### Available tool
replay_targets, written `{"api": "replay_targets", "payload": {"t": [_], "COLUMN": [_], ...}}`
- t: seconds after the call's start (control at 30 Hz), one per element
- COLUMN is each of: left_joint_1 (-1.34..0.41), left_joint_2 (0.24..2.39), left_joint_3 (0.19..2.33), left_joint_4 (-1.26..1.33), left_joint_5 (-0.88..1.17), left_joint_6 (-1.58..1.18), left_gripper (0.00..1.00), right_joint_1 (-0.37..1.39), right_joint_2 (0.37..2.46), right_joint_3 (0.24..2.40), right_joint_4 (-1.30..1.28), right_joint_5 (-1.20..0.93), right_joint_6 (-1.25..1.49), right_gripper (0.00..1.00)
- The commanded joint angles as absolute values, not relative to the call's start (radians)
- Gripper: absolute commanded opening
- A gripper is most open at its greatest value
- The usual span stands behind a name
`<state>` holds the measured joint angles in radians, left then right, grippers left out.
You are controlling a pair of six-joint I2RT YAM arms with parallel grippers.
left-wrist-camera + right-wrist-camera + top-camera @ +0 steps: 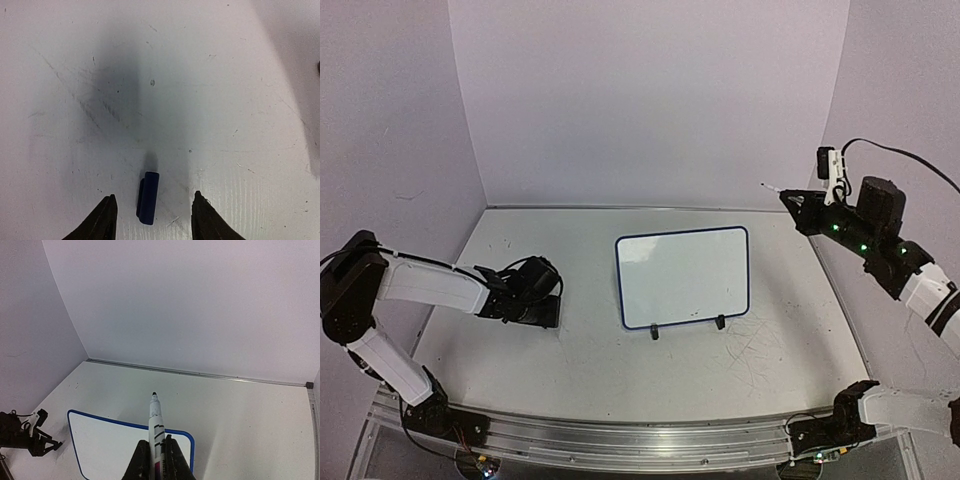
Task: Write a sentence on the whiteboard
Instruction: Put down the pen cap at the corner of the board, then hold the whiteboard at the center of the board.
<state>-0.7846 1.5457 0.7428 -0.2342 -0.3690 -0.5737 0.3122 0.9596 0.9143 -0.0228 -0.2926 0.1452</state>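
Whiteboard, a smooth white rectangle in a thin dark-blue rounded frame on small black feet, stands mid-table, with scuffed white table showing along every edge. At its nine o'clock the left gripper sits low, jaws apart around a small blue cap lying flat. At two o'clock the right gripper hangs raised, clamped on a slim white marker.

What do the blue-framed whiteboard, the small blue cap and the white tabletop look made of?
Small rectangular whiteboard: smooth white face, likely coated panel; thin dark-blue rounded frame looks plastic. Small blue cylindrical cap: matte moulded plastic, going by even colour. White tabletop: hard matte sheet, finely scratched; laminate or painted board, unclear.
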Motion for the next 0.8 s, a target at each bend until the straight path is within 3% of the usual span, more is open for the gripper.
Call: {"api": "replay_targets", "payload": {"t": [0.0, 0.27, 0.77], "left_joint_1": [-0.787, -0.771, -0.701], "left_joint_2": [1.435, 1.295, 1.288], "left_joint_3": [0.753, 0.814, 0.775], "left_joint_4": [-0.204, -0.182, 0.161], "left_joint_5": [-0.341, -0.284, -0.032], "left_joint_6": [-0.535, -0.441, -0.443], "left_gripper": [0.56, 0.79, 0.84], "right_joint_1": [0.312, 0.312, 0.31], "right_joint_2": [0.96, 1.003, 0.966], "right_joint_3": [0.913, 0.945, 0.885], "right_joint_4": [0.001, -0.075, -0.023], "right_joint_5": [-0.221, -0.17, -0.194], "right_joint_6": [0.132, 0.105, 0.182], "right_gripper": [0.0, 0.0, 0.0]}}
